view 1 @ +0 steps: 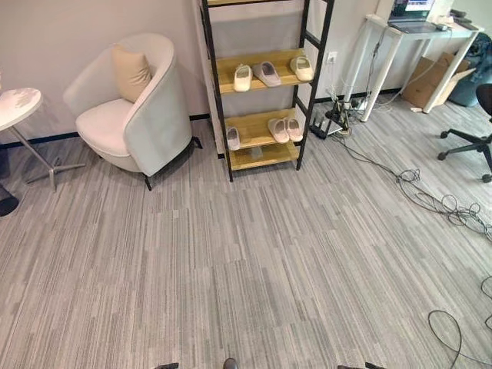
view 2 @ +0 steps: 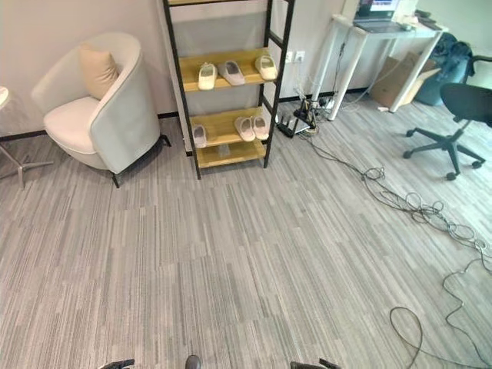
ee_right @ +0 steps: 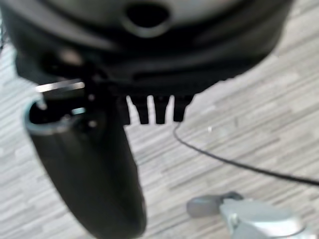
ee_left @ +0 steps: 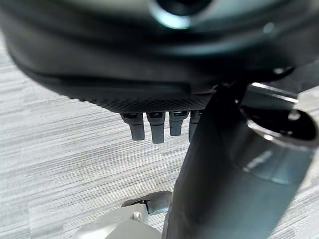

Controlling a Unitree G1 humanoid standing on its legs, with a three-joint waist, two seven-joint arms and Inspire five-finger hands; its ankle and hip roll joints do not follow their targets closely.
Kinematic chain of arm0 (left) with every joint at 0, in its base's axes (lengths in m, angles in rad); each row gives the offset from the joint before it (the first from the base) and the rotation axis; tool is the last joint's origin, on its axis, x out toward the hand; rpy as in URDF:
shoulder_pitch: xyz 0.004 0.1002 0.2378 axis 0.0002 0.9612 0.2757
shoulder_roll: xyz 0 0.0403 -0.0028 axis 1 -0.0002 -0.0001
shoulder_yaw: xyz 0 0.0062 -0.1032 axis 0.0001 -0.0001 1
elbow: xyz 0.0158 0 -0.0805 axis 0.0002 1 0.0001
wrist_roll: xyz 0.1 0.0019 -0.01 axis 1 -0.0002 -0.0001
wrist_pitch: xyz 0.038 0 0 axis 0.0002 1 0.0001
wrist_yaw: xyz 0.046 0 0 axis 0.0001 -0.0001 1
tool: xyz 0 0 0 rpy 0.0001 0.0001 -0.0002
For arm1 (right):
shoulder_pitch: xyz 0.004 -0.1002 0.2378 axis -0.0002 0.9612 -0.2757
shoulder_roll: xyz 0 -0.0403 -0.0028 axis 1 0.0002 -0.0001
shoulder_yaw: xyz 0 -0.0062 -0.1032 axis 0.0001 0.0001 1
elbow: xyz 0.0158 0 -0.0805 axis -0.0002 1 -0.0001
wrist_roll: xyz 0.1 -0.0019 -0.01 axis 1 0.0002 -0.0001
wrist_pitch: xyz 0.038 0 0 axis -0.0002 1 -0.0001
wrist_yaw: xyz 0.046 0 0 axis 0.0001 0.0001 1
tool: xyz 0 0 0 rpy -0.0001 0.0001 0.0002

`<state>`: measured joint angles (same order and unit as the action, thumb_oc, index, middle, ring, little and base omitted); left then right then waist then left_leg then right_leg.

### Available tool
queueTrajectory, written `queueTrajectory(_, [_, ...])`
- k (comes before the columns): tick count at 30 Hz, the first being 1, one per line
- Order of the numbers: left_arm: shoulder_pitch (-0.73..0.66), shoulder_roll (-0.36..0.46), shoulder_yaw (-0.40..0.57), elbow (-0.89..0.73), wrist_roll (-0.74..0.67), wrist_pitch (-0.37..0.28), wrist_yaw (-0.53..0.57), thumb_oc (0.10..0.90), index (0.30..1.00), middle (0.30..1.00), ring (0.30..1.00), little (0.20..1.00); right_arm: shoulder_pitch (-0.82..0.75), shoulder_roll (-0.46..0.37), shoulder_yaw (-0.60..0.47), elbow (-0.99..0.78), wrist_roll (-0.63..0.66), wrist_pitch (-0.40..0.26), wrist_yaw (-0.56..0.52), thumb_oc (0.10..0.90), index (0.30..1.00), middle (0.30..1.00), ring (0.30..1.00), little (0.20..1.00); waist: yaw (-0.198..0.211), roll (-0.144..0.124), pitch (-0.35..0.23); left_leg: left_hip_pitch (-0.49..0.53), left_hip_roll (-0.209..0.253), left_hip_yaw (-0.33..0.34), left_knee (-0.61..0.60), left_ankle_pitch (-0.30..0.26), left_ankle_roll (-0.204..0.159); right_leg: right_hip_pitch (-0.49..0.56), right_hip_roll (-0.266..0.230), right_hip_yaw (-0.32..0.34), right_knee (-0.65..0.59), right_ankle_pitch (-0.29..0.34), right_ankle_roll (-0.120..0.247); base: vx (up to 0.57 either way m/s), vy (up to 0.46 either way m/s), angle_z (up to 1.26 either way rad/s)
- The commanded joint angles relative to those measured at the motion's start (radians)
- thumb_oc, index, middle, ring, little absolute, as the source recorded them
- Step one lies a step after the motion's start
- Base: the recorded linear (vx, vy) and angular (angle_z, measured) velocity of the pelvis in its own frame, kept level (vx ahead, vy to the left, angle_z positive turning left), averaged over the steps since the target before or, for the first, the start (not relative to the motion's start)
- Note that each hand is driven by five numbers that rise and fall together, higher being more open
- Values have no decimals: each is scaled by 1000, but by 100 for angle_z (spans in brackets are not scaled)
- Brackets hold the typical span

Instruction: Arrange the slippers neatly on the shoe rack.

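The shoe rack (view 1: pixel 218 108), a black frame with wooden shelves, stands against the far wall, well ahead of me. On its upper shelf lie three pale slippers: one white (view 1: pixel 243 77), one grey (view 1: pixel 267 73), one cream (view 1: pixel 301 68). The lower shelf holds a single white slipper (view 1: pixel 233 138) at its left and a pinkish pair (view 1: pixel 285 128) side by side at its right. My left hand (ee_left: pixel 149 64) hangs over the carpet, its fingers (ee_left: pixel 157 127) straight and holding nothing. My right hand (ee_right: pixel 149 59) hangs likewise, fingers (ee_right: pixel 159 112) straight, nothing in it.
A white armchair (view 1: pixel 134 108) with a cushion stands left of the rack, a round side table (view 1: pixel 15 104) further left. A white desk (view 1: pixel 415 31), a cardboard box (view 1: pixel 434 77) and an office chair (view 1: pixel 477 138) are at the right. Cables (view 1: pixel 430 200) trail across the carpet there.
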<state>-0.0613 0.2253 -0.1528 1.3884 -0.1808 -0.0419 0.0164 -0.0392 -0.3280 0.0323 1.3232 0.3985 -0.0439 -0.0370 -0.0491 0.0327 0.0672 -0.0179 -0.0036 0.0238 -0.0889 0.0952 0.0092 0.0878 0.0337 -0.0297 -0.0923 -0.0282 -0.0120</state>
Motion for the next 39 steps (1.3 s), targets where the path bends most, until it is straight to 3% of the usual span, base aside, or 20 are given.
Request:
queueTrajectory(1, [-88,-24,-22,30,40,-28,15,800,900,900,900,900,-36,-17,-13,-39,84,-61,-26,800,900,900,900,900,-4,-12,6,82,51,-26,21,-119,-62,-43,-45,-31,40,-34,80,71,-156,-3])
queueTrajectory(4, [-97,-31,-76,3,87,-34,14,800,900,900,900,900,-43,-13,7,-43,69,-60,-24,800,900,900,900,900,-9,-18,30,30,65,1,182,-160,-82,-48,-43,-14,74,-54,66,46,-149,-7])
queueTrajectory(6, [-116,-26,-127,-55,115,-40,37,800,900,900,900,900,-58,-12,60,-53,24,-50,-27,800,900,900,900,900,8,-32,91,-110,90,10,456,-80,-103,-34,-51,-16,112,-75,42,58,-211,-10])
queueTrajectory(9, [-128,-26,-144,-79,104,-44,44,800,900,900,900,900,-69,-16,90,-60,-4,-44,-30,800,900,900,900,900,23,-41,123,-222,85,14,594,-48,-90,-31,-52,-21,144,-101,27,114,-143,-1])
queueTrajectory(12, [-103,-33,-146,-42,140,-35,67,800,900,900,900,900,-79,-8,130,-72,-27,-48,-28,800,900,900,900,900,66,-40,124,-328,71,67,445,-68,-69,38,-41,-6,111,-143,30,382,-3,6])
queueTrajectory(14, [-88,-34,-139,-29,150,-31,69,800,900,900,900,900,-79,-3,142,-79,-36,-48,-27,800,900,900,900,900,79,-40,121,-323,62,76,366,-40,-66,64,-37,4,98,-150,34,326,60,-13])
queueTrajectory(16, [-54,-28,-114,12,166,-24,68,800,900,900,900,900,-99,5,167,-90,-51,-54,-29,800,900,900,900,900,132,-41,106,-372,36,82,157,21,-70,128,-9,51,66,-173,41,468,81,-34])
queueTrajectory(21, [7,-7,-49,54,166,-14,60,800,900,900,900,900,-96,39,178,-87,-79,-50,-12,800,900,900,900,900,180,-78,57,-367,15,37,103,84,-36,153,-11,108,97,-191,61,456,139,-65])
queueTrajectory(23, [1,5,-33,57,164,-12,55,800,900,900,900,900,-86,53,160,-80,-73,-44,1,800,900,900,900,900,191,-110,41,-382,-3,37,173,56,-16,139,-36,100,168,-152,108,511,207,-83])
queueTrajectory(24, [2,17,-28,49,159,-18,54,800,900,900,900,900,-76,58,154,-77,-67,-43,10,800,900,900,900,900,189,-122,39,-364,-18,37,193,28,-5,114,-52,92,245,-107,140,391,202,-29])
queueTrajectory(25, [-9,17,-35,41,157,-19,53,800,900,900,900,900,-71,72,149,-76,-60,-44,15,800,900,900,900,900,177,-131,41,-355,-31,41,214,-5,11,63,-75,86,359,24,207,441,304,-8])
queueTrajectory(26, [-32,22,-52,12,159,-26,59,800,900,900,900,900,-77,87,160,-91,-61,-42,24,800,900,900,900,900,151,-102,58,-309,-20,36,216,-38,28,-36,-94,43,560,143,255,445,350,10])
queueTrajectory(28, [-63,29,-61,-28,140,-34,73,800,900,900,900,900,-88,100,167,-122,-69,-44,25,800,900,900,900,900,128,-61,76,-227,-10,19,201,-74,46,-121,-126,-36,720,196,246,361,282,16])
queueTrajectory(29, [-63,29,-61,-28,140,-34,73,800,900,900,900,900,-88,99,166,-122,-69,-44,25,800,900,900,900,900,129,-58,75,-228,-8,18,200,-73,45,-122,-123,-36,718,199,245,482,241,22])
queueTrajectory(30, [-99,38,-50,-54,98,-41,88,800,900,900,900,900,-96,110,169,-146,-77,-49,21,800,900,900,900,900,108,-41,96,-142,-9,-3,182,-110,53,-196,-165,-120,751,159,206,336,134,28])
queueTrajectory(33, [-119,33,-50,-72,73,-48,88,800,900,900,900,900,-96,117,179,-157,-86,-54,13,800,900,900,900,900,87,-37,105,-76,-21,-27,177,-144,51,-254,-172,-178,667,92,183,570,85,50])
queueTrajectory(34, [-128,25,-69,-77,85,-51,88,800,900,900,900,900,-92,111,173,-160,-83,-57,6,800,900,900,900,900,63,-41,105,-16,-34,-44,161,-175,44,-298,-160,-188,516,43,166,331,-15,44])
queueTrajectory(35, [-128,24,-69,-77,85,-51,88,800,900,900,900,900,-91,111,173,-160,-83,-57,6,800,900,900,900,900,61,-40,109,-10,-33,-46,160,-178,43,-290,-159,-191,515,40,165,507,-37,45])
queueTrajectory(37, [-133,4,-103,-67,123,-54,90,800,900,900,900,900,-66,97,156,-146,-64,-57,-3,800,900,900,900,900,4,-55,108,84,-58,-96,132,-229,29,-367,-127,-91,263,63,166,545,-81,56])
queueTrajectory(39, [-132,-3,-106,-58,129,-54,89,800,900,900,900,900,-58,93,149,-137,-59,-53,-5,800,900,900,900,900,-12,-54,110,116,-55,-114,117,-246,23,-392,-129,-61,196,86,174,521,-100,73])
